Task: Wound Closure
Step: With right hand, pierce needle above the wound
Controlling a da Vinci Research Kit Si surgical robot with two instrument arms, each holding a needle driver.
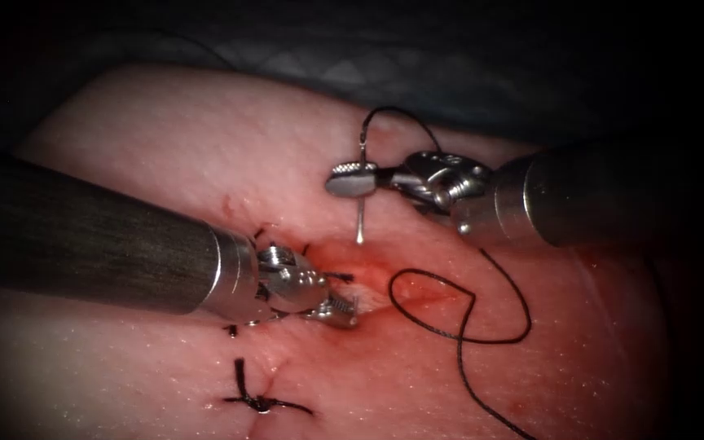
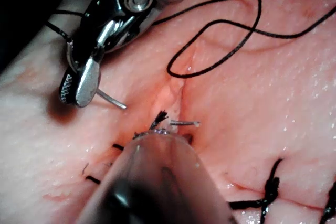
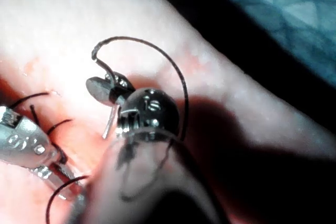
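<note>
left tool (image 1: 337, 308) lies at the cut (image 1: 372, 281), jaws slightly parted over its left lip, holding nothing i can make out. at two o'clock from it, right tool (image 1: 352, 179) has jaws clamped on the needle (image 1: 361, 213) near its thread end, the needle driven into the tissue (image 1: 165, 147). thread (image 1: 458, 314) loops right of the cut. judgement: keep that grip firm, point square to the lip.

Tissue (image 1: 205, 138) moist, glossy; needle (image 1: 361, 213) polished metal; thread (image 1: 482, 338) matt black.
</note>
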